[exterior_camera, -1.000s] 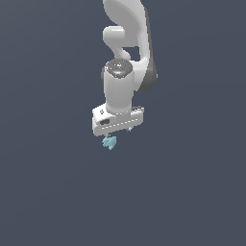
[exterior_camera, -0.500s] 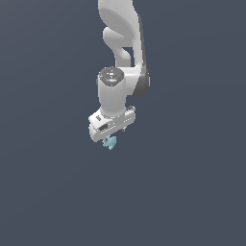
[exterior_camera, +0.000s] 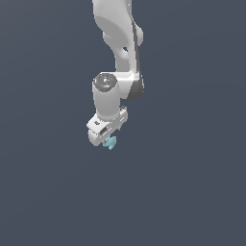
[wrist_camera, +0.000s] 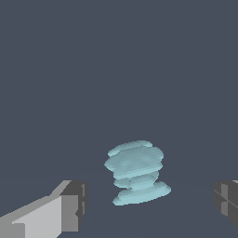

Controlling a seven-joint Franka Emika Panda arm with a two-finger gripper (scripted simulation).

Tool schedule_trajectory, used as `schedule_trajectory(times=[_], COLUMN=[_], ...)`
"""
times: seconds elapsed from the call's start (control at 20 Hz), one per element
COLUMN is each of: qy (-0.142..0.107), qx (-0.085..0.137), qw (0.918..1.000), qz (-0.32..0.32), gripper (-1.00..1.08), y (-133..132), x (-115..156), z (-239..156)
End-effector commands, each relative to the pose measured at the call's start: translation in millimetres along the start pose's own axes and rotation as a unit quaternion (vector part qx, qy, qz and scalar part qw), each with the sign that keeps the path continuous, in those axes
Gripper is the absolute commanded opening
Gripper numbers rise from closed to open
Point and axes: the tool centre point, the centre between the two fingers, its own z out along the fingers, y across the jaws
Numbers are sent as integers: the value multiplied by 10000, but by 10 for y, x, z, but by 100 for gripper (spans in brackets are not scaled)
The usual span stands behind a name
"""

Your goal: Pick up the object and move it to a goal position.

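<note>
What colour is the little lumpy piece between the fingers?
Pale cyan-turquoise object, clearest in the wrist view.

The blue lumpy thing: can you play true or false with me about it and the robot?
1. The object is pale turquoise. True.
2. The end effector is squeezing it. False: in the wrist view both fingers stand apart from it with gaps.
3. It looks like stacked ridged layers. True.
4. It is bigger than the end effector. False: in the exterior view it is much smaller.
5. In the exterior view it sits just below the end effector. True.
</note>
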Motion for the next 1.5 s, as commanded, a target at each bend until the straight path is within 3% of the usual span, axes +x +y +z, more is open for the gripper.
schedule_trajectory(times=[0.0, 0.6, 1.0, 1.45], qy=[11, 52, 53, 55], qx=[19, 70, 73, 74], qw=[9996, 9946, 9943, 9941], qz=[-285, -1033, -1063, -1082], gripper=[100, 100, 100, 100], y=[3, 6, 5, -11], x=[-42, -154, -160, -162], z=[52, 188, 228, 621])
